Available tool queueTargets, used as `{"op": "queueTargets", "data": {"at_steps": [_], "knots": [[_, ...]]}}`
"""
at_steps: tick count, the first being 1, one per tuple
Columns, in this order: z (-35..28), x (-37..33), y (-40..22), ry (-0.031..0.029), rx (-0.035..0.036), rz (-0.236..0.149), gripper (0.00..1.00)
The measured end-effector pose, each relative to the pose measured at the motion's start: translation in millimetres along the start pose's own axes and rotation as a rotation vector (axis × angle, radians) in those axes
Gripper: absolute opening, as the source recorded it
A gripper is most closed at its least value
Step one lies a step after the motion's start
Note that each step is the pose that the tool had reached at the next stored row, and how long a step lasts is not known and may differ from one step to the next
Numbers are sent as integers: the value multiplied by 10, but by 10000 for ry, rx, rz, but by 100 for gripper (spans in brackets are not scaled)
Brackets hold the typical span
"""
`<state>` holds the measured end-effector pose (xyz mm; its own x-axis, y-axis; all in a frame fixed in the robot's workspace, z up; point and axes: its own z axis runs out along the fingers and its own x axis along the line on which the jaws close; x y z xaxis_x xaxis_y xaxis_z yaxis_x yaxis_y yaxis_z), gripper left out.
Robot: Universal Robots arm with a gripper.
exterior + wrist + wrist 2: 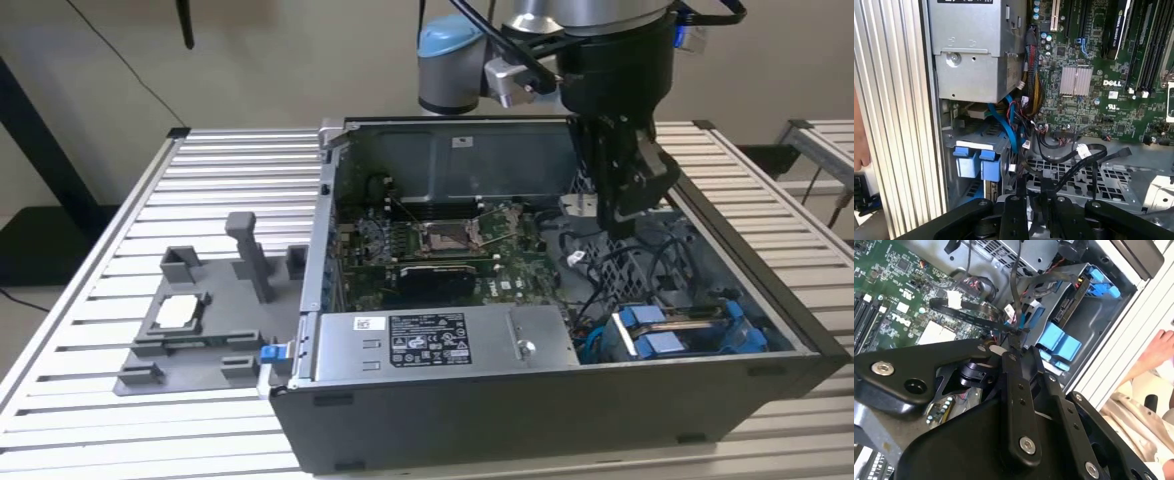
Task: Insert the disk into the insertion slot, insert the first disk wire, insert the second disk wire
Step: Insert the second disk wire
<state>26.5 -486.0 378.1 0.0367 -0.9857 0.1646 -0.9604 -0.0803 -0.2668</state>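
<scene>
**Disk seated, gripper part open at a wire**

A slatted metal table [120,200] by a pale wall carries the open computer case [534,425]. In the exterior view the insertion slot [683,322] lies at four o'clock in the case. The disk [1068,307] sits inside it, blue carrier tabs [976,161] facing up, long axis hidden. At one o'clock the gripper [623,228] hangs, part open at a black wire [974,315].

Silver arm [587,12], blue joint cap [447,40]; matte black gripper [623,222], flat linkage bars [1016,400], silver screw heads [882,368].
</scene>
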Motion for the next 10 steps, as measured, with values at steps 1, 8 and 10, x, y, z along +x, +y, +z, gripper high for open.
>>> {"op": "queueTargets", "data": {"at_steps": [1,8,10], "knots": [[4,0,-1,-1,0,-1,27],[22,-3,-45,-3,1,-3,27],[23,-3,-45,-1,0,-5,27]]}}
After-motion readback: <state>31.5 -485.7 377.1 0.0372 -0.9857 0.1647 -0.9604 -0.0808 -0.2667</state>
